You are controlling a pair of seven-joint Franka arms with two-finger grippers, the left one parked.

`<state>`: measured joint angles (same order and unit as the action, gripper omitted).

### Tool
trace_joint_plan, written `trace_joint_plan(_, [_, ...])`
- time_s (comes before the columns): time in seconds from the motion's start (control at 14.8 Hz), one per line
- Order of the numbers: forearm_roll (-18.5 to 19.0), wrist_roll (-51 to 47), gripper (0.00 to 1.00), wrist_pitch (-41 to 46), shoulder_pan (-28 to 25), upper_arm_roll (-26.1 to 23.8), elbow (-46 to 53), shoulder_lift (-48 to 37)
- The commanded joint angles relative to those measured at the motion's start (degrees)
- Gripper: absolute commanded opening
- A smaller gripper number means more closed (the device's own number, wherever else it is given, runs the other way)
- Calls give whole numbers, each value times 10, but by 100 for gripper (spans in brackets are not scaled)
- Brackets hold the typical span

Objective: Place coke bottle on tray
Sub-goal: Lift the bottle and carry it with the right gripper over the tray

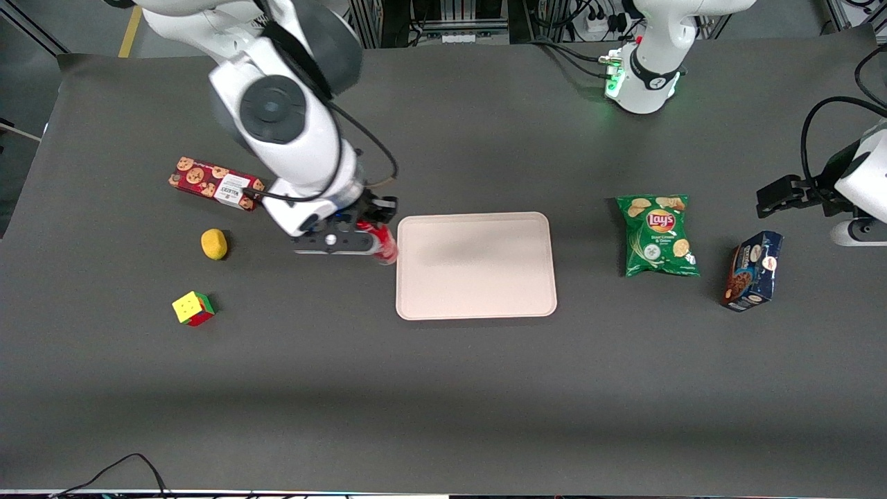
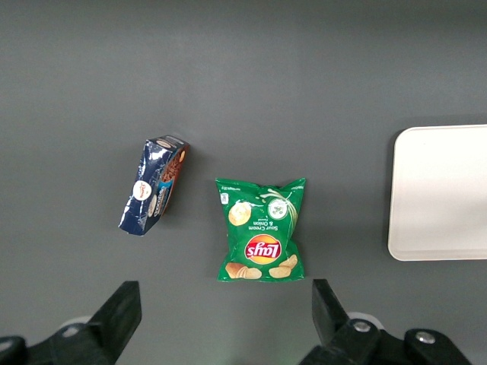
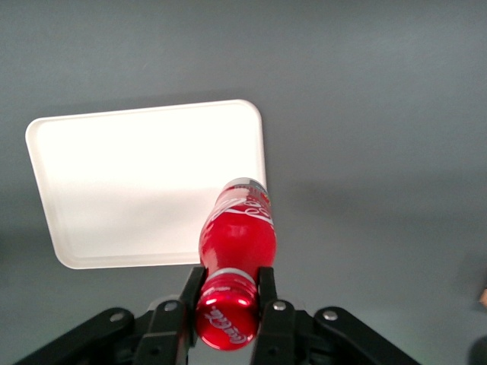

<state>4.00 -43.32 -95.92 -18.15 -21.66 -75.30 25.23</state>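
Note:
My right gripper (image 1: 371,239) is shut on the coke bottle (image 1: 382,244), a small red bottle with a red cap. It holds the bottle upright, lifted off the table, just beside the short edge of the pale pink tray (image 1: 476,265) that faces the working arm's end. In the right wrist view the fingers (image 3: 265,287) clamp the bottle (image 3: 236,236) just below its cap, and the bottle's base hangs over the tray's (image 3: 144,182) corner.
A red cookie box (image 1: 215,184), a yellow sponge-like lump (image 1: 214,244) and a puzzle cube (image 1: 193,308) lie toward the working arm's end. A green Lay's bag (image 1: 658,234) and a blue cookie box (image 1: 754,270) lie toward the parked arm's end.

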Motion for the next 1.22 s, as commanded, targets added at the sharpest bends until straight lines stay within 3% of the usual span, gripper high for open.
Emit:
trace_joint_plan(0.0, [29, -58, 0, -34, -37, 0, 63, 77])
trace_joint_plan(0.34, [80, -93, 0, -99, -53, 0, 56, 152])
trace_joint_plan(0.88, [79, -93, 0, -131, -46, 0, 7, 156])
trace_joint_plan(0.95, [80, -93, 2, -134, -46, 0, 6, 156])
trace_joint_plan(1.15, [80, -93, 28, -138, -45, 0, 0, 157])
